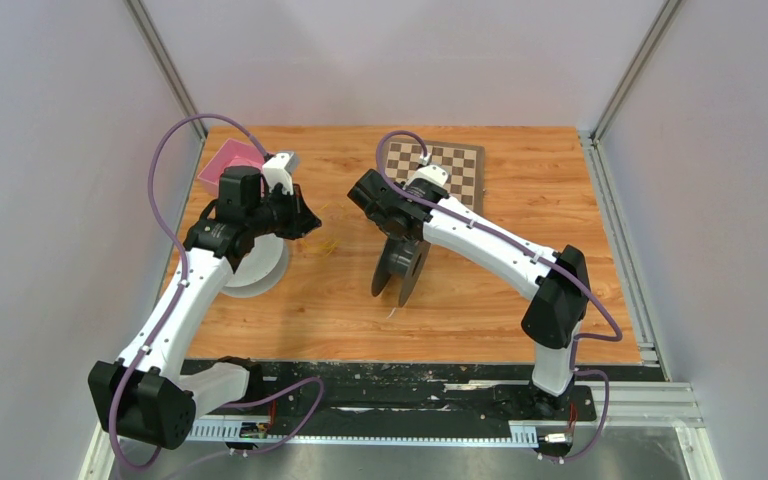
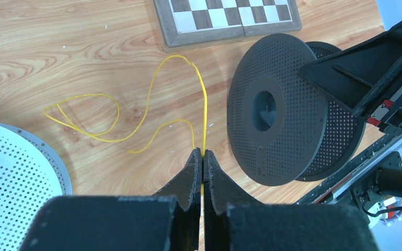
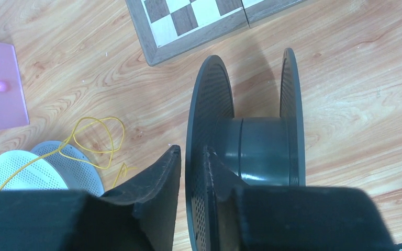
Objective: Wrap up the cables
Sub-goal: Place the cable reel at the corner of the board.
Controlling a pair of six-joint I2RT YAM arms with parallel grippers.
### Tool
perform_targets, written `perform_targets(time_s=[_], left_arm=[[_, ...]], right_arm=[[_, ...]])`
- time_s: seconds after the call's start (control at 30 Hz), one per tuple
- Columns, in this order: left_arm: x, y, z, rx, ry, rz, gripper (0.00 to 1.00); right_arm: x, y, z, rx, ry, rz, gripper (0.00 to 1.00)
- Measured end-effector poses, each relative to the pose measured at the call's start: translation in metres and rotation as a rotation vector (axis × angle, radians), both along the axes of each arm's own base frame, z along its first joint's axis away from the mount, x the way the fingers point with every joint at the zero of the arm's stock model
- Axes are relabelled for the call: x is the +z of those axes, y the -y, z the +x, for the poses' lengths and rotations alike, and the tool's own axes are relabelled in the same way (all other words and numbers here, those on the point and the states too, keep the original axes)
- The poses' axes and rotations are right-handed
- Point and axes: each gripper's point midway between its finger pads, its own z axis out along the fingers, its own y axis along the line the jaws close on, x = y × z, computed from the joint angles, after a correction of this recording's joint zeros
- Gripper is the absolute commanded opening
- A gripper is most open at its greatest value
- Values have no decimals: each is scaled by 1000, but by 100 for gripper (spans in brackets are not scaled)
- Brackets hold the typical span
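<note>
The yellow cable (image 2: 205, 104), looped on the table (image 2: 57, 52), is pinched in the fully closed left end effector (image 2: 203, 157). Being light and limp, it is probably best held near an end. The spool (image 3: 261, 151) is straddled at its flange by the right end effector (image 3: 191, 150), and it is not yet clamped.

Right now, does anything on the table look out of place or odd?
The yellow cable lies in loose loops on the table, not wound up; the left gripper pinches one stretch of it. The black spool stands on its edge, and the right gripper straddles one of its discs. Nothing looks broken.
</note>
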Motion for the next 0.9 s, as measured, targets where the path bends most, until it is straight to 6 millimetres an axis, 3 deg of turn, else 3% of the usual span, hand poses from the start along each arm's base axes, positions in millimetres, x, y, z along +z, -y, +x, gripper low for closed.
perform_targets(time_s=[0.33, 0.47, 0.63, 0.7, 0.9], left_arm=[[0, 0, 0, 0, 0, 0, 0], [0, 0, 0, 0, 0, 0, 0], [0, 0, 0, 0, 0, 0, 0], [0, 0, 0, 0, 0, 0, 0], [0, 0, 0, -2, -1, -2, 0]], right_arm=[[1, -1, 1, 1, 4, 4, 15], [1, -1, 1, 1, 6, 6, 7], [1, -2, 1, 3, 7, 7, 5], [1, -2, 1, 3, 7, 7, 8], [1, -1, 0, 2, 8, 10, 29]])
